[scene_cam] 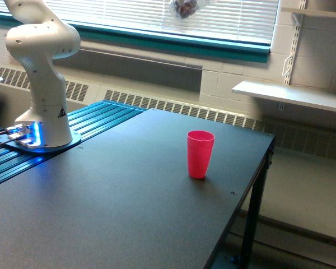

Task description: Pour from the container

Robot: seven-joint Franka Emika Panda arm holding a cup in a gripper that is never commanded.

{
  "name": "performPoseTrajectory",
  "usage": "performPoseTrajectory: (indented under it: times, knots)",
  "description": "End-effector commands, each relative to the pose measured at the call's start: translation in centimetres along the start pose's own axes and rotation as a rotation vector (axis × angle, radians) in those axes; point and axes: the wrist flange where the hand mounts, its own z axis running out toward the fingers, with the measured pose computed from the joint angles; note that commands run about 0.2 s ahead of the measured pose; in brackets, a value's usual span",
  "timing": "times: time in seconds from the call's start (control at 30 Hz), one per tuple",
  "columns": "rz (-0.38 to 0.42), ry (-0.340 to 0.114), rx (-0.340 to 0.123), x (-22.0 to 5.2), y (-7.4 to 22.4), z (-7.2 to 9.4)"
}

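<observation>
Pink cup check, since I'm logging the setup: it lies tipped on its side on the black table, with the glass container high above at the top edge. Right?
Not quite. The exterior view shows the pink cup standing upright, mouth up, on the black table. The rest holds: the glass container is high above at the picture's top edge.

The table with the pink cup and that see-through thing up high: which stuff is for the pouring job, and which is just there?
For the job:
- the glass container, partly visible at the top edge, something dark inside
- the pink cup, upright on the black table, probably what gets poured into
- the robot arm

Just there:
- wall shelf
- window blinds
</observation>
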Motion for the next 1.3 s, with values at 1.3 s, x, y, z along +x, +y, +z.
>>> performPoseTrajectory:
  times: [1.3]
  knots:
    - [0.2, 0.035, -0.365, 1.1, 7.3, 16.9]
